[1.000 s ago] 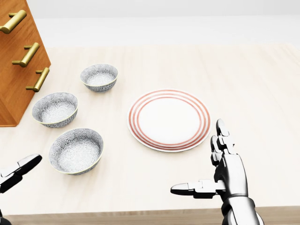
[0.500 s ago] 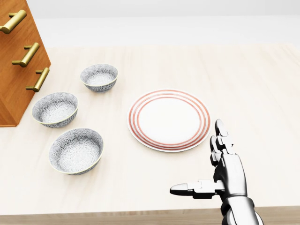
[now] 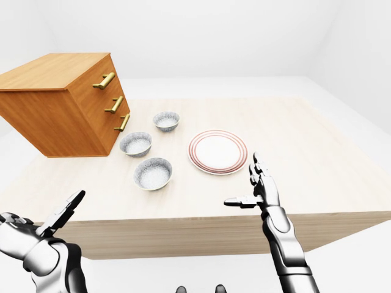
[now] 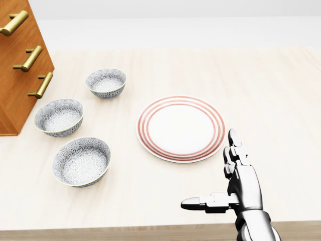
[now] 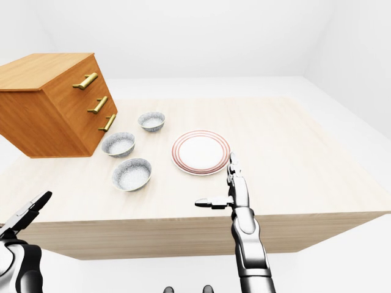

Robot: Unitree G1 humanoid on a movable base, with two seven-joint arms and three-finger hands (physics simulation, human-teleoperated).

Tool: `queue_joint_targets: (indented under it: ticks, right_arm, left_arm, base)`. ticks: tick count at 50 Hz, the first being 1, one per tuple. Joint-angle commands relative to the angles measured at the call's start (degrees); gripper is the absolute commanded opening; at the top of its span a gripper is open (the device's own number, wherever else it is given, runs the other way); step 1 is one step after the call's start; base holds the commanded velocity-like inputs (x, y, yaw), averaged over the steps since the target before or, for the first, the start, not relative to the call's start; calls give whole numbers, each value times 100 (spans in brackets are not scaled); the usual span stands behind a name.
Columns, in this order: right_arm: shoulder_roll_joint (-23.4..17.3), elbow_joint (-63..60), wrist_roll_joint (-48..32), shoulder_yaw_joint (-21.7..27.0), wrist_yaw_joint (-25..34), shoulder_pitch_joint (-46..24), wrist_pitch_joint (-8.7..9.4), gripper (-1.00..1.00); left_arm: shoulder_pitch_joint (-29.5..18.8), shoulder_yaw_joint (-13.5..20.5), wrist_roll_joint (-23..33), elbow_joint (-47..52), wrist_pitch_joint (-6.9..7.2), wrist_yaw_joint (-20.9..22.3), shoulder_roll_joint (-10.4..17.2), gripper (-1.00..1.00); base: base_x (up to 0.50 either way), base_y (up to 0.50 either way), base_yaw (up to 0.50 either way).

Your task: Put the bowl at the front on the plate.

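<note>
Two spare bowls [image 4: 59, 116] sit left of the plate [image 4: 180, 128]; the front bowl [image 4: 81, 161] lies lower-left of it. Right hand [image 4: 241, 187], splayed and empty, hovers lower-right of the plate; left hand [image 3: 54, 224], likewise spread and empty, looks better placed, on the bowl's side

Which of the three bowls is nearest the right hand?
The lowest bowl in the head view; the middle bowl and the top bowl lie farther away.

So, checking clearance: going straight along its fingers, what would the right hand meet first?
Likely the plate at its right rim, though the right hand may pass beside it; depth unclear.
</note>
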State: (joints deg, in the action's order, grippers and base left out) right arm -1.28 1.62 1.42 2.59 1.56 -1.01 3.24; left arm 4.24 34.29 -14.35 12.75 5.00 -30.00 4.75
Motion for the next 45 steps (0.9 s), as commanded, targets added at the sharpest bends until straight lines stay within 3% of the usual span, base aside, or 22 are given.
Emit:
queue_joint_targets:
  ticks: [1, 13, 19, 29, 39, 45]
  right_arm:
    - [0, 25, 1, -4, 13, -16, 27, 100]
    - [2, -78, -13, -23, 22, 14, 52, 100]
    - [-5, -98, -92, -32, 36, 49, -99, 100]
    - [14, -160, -67, -26, 31, 64, -22, 100]
    - [-6, -49, -70, -20, 77, 46, -146, 100]
    - [8, -220, -154, -74, 77, 89, -67, 100]
  left_arm:
    - [-2, 8, -16, -20, 0, 0, 11, 100]
    - [-58, -10, 45, -110, 0, 0, 42, 100]
    - [-111, -30, 89, -251, 0, 0, 73, 100]
    - [-27, -51, 110, -176, 0, 0, 20, 100]
    - [-36, -59, 140, -195, 0, 0, 16, 100]
    - [-11, -34, 74, -56, 0, 0, 7, 100]
  base:
    - [0, 0, 0]
    - [0, 0, 0]
    - [0, 0, 0]
    - [0, 0, 0]
    - [0, 0, 0]
    - [42, 0, 0]
